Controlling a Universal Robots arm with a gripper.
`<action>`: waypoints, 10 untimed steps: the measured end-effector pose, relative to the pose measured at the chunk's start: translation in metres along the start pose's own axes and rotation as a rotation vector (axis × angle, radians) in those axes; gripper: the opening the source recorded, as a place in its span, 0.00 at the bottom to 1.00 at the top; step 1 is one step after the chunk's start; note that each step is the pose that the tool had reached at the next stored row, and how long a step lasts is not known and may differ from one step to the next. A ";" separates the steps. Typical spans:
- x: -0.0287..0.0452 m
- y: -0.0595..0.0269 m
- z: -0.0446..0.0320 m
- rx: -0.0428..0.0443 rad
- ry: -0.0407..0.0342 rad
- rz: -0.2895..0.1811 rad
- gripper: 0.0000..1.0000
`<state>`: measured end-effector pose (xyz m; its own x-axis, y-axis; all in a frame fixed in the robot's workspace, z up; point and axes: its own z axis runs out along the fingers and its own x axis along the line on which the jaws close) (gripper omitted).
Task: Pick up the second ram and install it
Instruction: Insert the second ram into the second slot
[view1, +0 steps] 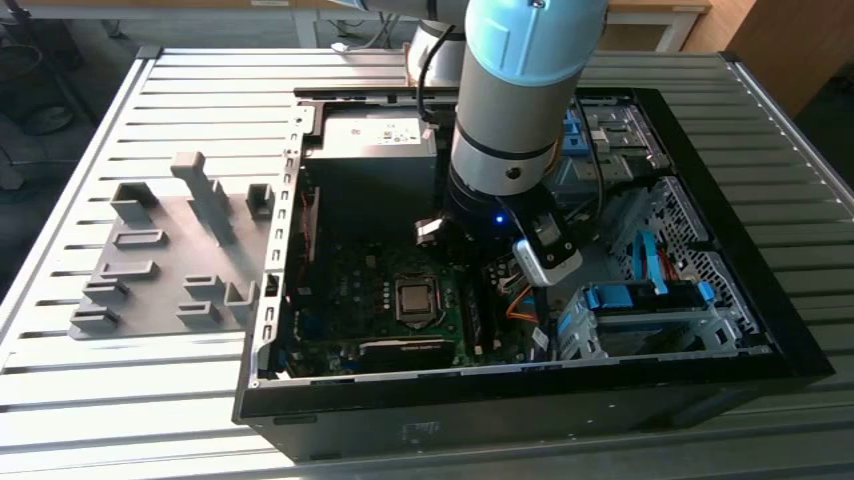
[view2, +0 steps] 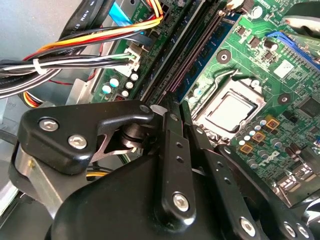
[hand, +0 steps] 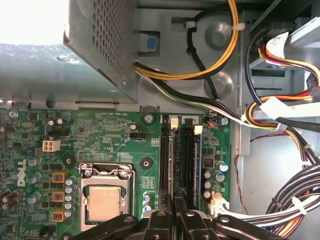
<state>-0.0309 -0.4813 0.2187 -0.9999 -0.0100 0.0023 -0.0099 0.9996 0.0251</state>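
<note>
Inside the open computer case (view1: 747, 330), one arm reaches down over the motherboard (hand: 105, 135); its gripper (hand: 174, 207) hangs directly above the four memory slots (hand: 180, 160), fingers (view2: 175, 150) drawn close together around a thin edge; whether that edge is the second ram cannot be told. One processor socket (hand: 104, 200) lies just beside; cable bundles (hand: 280, 115) crowd the slots' far side; one grey holder (view1: 174, 250) lies outside.
</note>
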 end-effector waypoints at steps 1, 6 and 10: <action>0.0000 0.0000 0.0000 0.0000 0.0000 0.000 0.14; 0.0000 -0.0001 0.0009 -0.0001 0.0001 0.000 0.14; 0.0000 -0.0003 0.0022 0.0000 0.0007 0.000 0.14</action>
<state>-0.0309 -0.4815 0.2165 -0.9999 -0.0097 0.0030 -0.0096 0.9996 0.0251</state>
